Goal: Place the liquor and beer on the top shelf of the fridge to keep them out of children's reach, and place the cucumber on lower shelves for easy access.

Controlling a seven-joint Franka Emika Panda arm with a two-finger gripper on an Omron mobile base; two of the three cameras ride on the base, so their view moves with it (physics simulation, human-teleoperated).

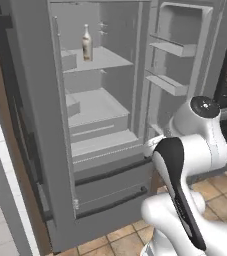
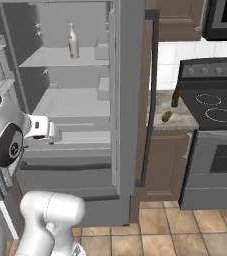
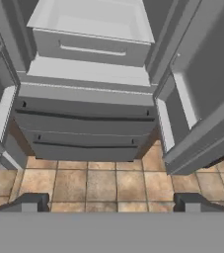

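The fridge [image 1: 105, 150] is cut off at the top edge of the left base view, and its open doors run past the frame in the hand view. In the right base view, the beer [image 2: 175, 96] is in full view at the counter's right end; its label is too small to be read. The cucumber [image 2: 167, 116] beside it is too small for detail.

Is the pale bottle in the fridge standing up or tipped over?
Upright. The liquor stands neck up on the top shelf of the open fridge.
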